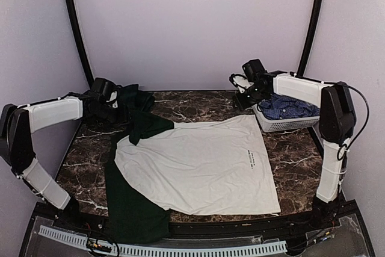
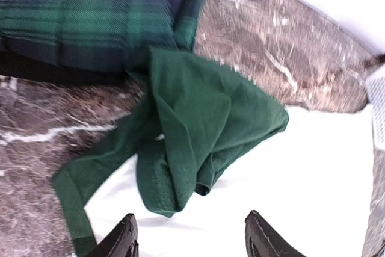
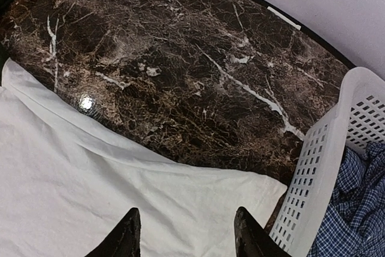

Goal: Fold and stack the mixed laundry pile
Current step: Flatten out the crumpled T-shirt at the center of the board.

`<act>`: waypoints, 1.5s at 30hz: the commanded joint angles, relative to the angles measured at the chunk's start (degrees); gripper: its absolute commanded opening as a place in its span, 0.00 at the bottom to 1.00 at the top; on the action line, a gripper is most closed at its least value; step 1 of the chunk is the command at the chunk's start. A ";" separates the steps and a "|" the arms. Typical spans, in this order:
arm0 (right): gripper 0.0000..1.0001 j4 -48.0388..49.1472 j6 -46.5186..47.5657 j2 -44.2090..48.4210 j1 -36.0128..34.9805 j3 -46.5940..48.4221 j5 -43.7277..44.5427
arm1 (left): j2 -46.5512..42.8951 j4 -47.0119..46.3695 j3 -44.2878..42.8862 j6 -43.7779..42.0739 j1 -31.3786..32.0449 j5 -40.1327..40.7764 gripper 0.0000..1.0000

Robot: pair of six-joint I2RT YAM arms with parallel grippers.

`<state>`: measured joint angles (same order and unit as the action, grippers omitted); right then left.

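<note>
A white T-shirt (image 1: 198,164) with dark green sleeves lies spread flat on the marble table (image 1: 198,103). Its far sleeve (image 2: 198,118) is crumpled and folded back onto the white body (image 2: 301,179). The near sleeve (image 1: 132,206) reaches the table's front edge. A dark green plaid garment (image 2: 90,16) lies bunched at the back left. My left gripper (image 2: 191,236) hovers open just above the white cloth near that far sleeve, holding nothing. My right gripper (image 3: 187,233) is open over the shirt's back right corner (image 3: 90,179), also empty. A blue-and-white check shirt (image 3: 355,209) lies in the basket.
The white lattice basket (image 1: 283,123) stands at the back right, close beside my right gripper (image 1: 242,97). My left gripper (image 1: 120,102) sits next to the plaid garment (image 1: 137,97). Bare marble shows along the back edge and at the left.
</note>
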<state>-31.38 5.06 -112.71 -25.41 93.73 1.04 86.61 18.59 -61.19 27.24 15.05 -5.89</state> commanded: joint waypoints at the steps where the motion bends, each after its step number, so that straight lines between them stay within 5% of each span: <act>1: 0.51 -1.17 4.69 -5.04 1.13 5.00 0.31 | 3.89 2.52 -2.33 -2.64 2.54 0.59 0.58; 8: 0.48 -6.55 9.71 -13.25 1.79 13.89 4.80 | 6.95 2.16 -3.53 -1.64 2.95 0.11 0.57; 20: 0.50 -5.19 12.45 -14.94 2.85 12.19 3.45 | 8.87 -2.05 -4.84 0.02 3.14 0.63 0.60; 30: 0.48 -4.28 14.78 -15.58 3.96 10.61 2.19 | 17.33 -0.19 -14.83 2.66 1.76 2.86 0.56; 45: 0.50 -4.98 18.06 -19.49 3.70 12.17 2.40 | 14.77 -1.50 -9.83 0.45 1.74 0.87 0.60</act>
<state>-35.94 22.22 -129.58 -22.28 105.45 2.22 104.14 17.28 -71.83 28.62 16.97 -4.73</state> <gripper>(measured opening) 0.492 0.596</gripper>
